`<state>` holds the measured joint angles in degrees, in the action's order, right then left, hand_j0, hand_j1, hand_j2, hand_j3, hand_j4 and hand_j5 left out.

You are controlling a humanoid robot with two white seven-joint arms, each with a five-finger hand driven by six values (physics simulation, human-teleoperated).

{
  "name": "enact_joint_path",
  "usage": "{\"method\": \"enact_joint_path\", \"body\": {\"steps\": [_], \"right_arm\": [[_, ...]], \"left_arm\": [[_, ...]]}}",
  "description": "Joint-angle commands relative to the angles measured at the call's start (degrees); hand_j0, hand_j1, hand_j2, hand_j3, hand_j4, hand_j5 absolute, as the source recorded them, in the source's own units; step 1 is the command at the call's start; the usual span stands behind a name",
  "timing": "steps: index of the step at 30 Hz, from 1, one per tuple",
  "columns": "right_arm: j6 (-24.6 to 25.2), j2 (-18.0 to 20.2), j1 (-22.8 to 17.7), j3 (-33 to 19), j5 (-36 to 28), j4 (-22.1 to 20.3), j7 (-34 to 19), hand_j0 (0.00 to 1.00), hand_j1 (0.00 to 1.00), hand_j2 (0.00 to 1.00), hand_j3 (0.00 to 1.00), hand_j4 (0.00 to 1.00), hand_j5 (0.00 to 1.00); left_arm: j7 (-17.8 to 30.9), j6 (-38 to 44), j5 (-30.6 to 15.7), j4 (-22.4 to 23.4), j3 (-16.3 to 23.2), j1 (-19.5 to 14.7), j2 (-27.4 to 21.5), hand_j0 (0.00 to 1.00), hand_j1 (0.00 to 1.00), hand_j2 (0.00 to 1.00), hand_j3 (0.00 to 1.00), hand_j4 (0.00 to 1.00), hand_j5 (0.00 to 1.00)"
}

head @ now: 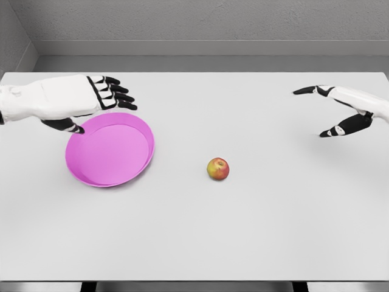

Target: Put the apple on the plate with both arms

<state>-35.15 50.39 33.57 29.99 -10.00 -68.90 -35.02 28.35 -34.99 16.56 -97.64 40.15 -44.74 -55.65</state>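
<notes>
A small red and yellow apple (218, 169) lies on the white table, a little right of the middle. To its left sits a shallow magenta plate (110, 149), empty. My left hand (103, 109) hovers over the plate's far left rim, fingers spread, thumb pointing down at the rim, holding nothing. At the right edge my right hand (328, 109) is raised above the table, far right of the apple, with thumb and fingers apart and nothing between them.
The white table (200, 237) spans the whole view, with its front edge near the bottom. A grey wall runs behind its far edge.
</notes>
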Motion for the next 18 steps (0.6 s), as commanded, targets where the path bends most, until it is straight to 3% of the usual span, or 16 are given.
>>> {"method": "enact_joint_path", "body": {"steps": [1,3,7,10,13,17,18], "right_arm": [[0.1,0.6,-0.1,-1.2,-0.4,0.5,0.0,1.00,1.00,1.00,1.00,1.00,1.00],[0.1,0.5,-0.5,-2.7,-0.4,0.3,0.0,1.00,1.00,1.00,1.00,1.00,1.00],[0.1,0.7,-0.6,-2.9,-0.3,-0.1,0.0,1.00,1.00,1.00,1.00,1.00,1.00],[0.1,2.3,-0.7,-3.4,-0.5,-1.1,0.0,1.00,1.00,1.00,1.00,1.00,1.00],[0.1,4.9,-0.9,-4.5,-0.7,-3.5,0.0,1.00,1.00,1.00,1.00,1.00,1.00],[0.1,5.0,-0.9,-4.5,-0.7,-3.5,0.0,1.00,1.00,1.00,1.00,1.00,1.00],[0.1,5.0,-0.9,-4.5,-0.7,-3.5,0.0,1.00,1.00,1.00,1.00,1.00,1.00]], "left_arm": [[0.0,0.0,0.0,0.0,12.2,-0.8,5.4,1.00,1.00,1.00,1.00,1.00,1.00],[0.0,0.0,0.0,0.3,18.8,-8.5,14.2,1.00,1.00,1.00,1.00,1.00,1.00],[0.0,0.0,0.1,0.7,26.0,-11.5,23.8,1.00,1.00,1.00,1.00,1.00,1.00],[-0.1,0.0,0.0,6.8,26.9,-11.9,27.4,1.00,1.00,1.00,1.00,1.00,1.00],[-0.4,0.0,-0.4,8.4,26.8,-11.9,27.8,1.00,1.00,1.00,1.00,1.00,1.00],[-0.6,0.0,-0.4,20.0,26.5,-12.0,30.0,1.00,1.00,1.00,1.00,1.00,1.00],[-0.6,0.0,-0.4,21.2,26.4,-12.3,30.0,1.00,1.00,1.00,1.00,1.00,1.00]]}}
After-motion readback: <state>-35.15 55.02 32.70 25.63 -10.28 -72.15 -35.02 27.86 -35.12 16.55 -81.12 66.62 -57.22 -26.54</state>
